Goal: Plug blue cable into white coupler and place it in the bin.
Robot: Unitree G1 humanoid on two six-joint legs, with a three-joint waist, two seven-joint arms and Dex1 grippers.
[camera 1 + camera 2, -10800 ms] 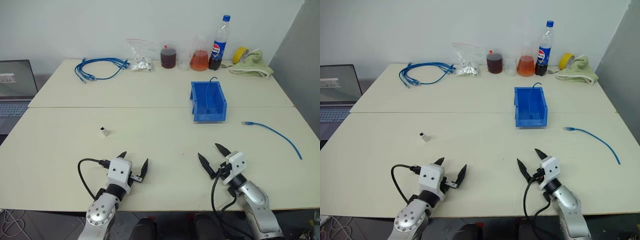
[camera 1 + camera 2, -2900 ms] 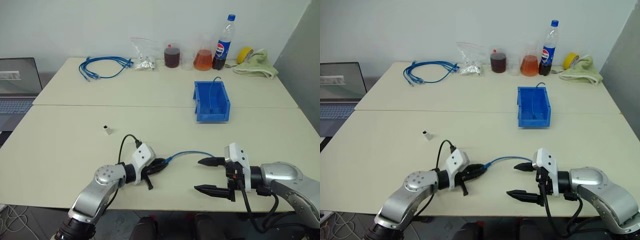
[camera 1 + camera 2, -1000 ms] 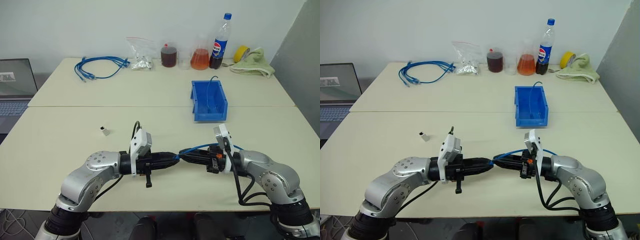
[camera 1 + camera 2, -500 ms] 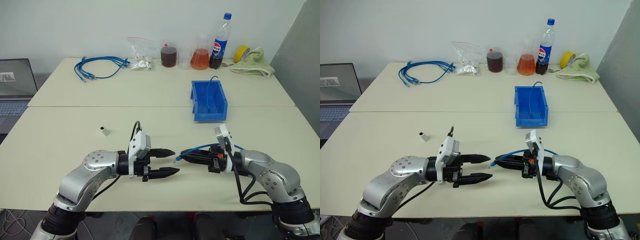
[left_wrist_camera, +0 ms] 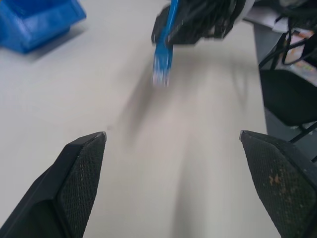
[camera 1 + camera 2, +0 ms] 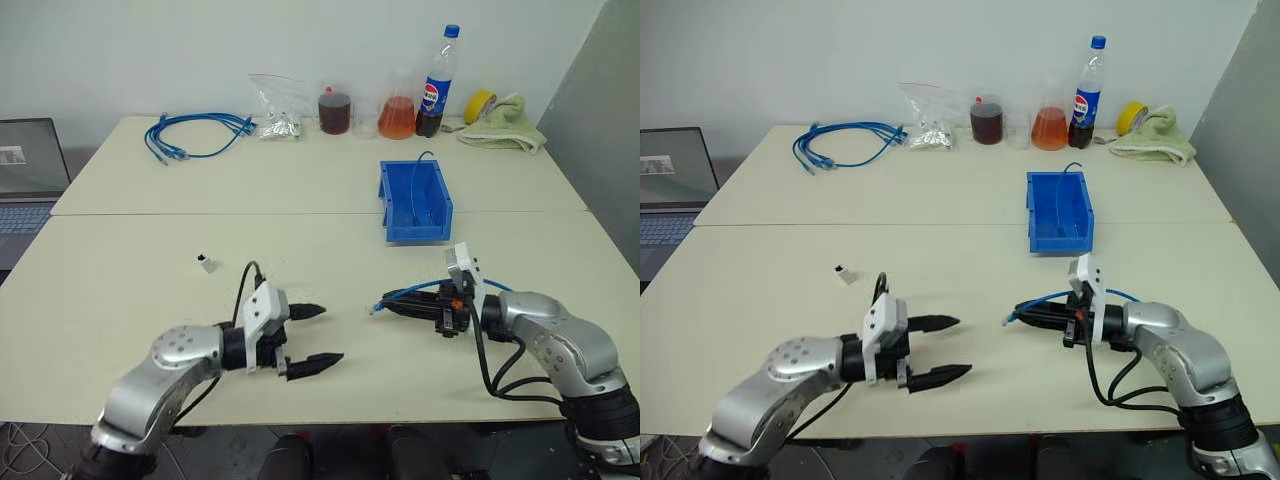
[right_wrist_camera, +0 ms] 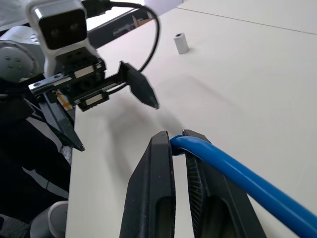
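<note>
Toward the left edge of the desk (image 6: 120, 270) the white coupler (image 6: 207, 263) stands alone, and my left claw (image 6: 318, 336) hovers near the front edge with its fingers spread wide and nothing between them. To its right, my right claw (image 6: 392, 305) is clamped on the blue cable (image 6: 415, 290) just behind its plug, which points toward my left claw. The bin (image 6: 415, 201) sits beyond it, mid-desk.

A lab or test room: two plain cream counter (image 6: 300, 190) tops pushed together against a bare white wall, an open laptop (image 6: 25, 165) at one side, flasks of coloured liquid (image 6: 397, 118), spare coiled cables (image 6: 195, 133).
</note>
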